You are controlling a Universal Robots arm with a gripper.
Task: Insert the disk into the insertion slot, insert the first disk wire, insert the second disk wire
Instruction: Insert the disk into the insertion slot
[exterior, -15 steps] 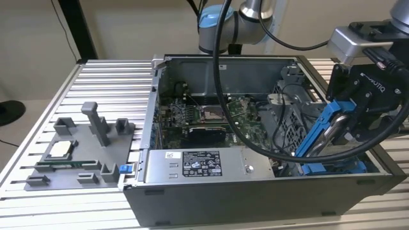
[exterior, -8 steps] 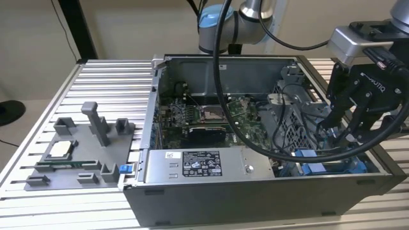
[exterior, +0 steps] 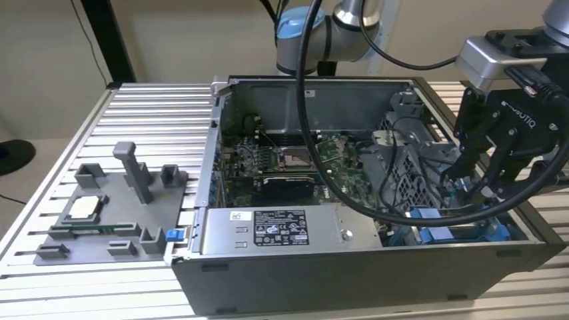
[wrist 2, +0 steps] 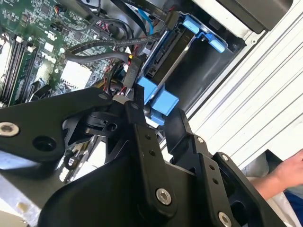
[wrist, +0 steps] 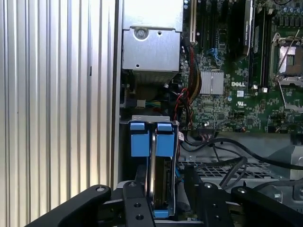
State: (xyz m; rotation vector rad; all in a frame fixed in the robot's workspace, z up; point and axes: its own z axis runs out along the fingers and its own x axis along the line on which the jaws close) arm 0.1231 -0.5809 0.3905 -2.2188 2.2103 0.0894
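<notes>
Jaws of gripper [wrist: 165, 172] seen apart, set astride disk [wrist: 163, 189]; disk stood on edge in slot [wrist: 150, 118], long axis running through jaw gap, 2 blue tabs [wrist: 137, 139] toward power supply [wrist: 151, 47].

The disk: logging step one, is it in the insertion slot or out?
In, at least partly: the disk, in its blue carrier, stands inside the insertion slot. Fully seated: cannot tell.
</notes>
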